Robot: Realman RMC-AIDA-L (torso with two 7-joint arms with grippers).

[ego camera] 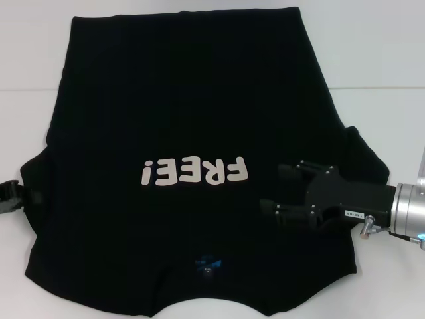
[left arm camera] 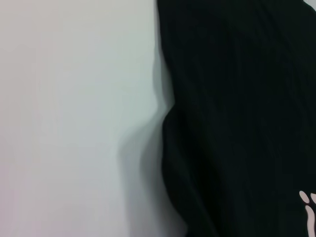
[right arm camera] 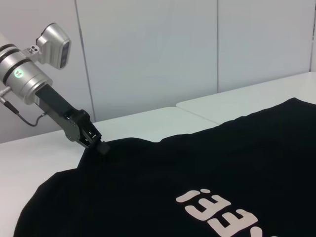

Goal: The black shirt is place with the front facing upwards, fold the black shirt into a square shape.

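Right gripper (ego camera: 277, 193) — agape over black shirt (ego camera: 179, 100)

black shirt (ego camera: 186, 100): matt cloth, faintly ribbed | right pincer (ego camera: 284, 189): matt black plastic | table (ego camera: 385, 53): smooth white

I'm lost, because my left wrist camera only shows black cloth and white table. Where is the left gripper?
Observer: The left gripper is at the left sleeve edge of the black shirt.
Operator: Where's the other one?
Observer: The right gripper is over the shirt's right side, beside the lettering, with its fingers open.
Operator: What does the lettering say?
Observer: It says "FREE!", and it faces up.
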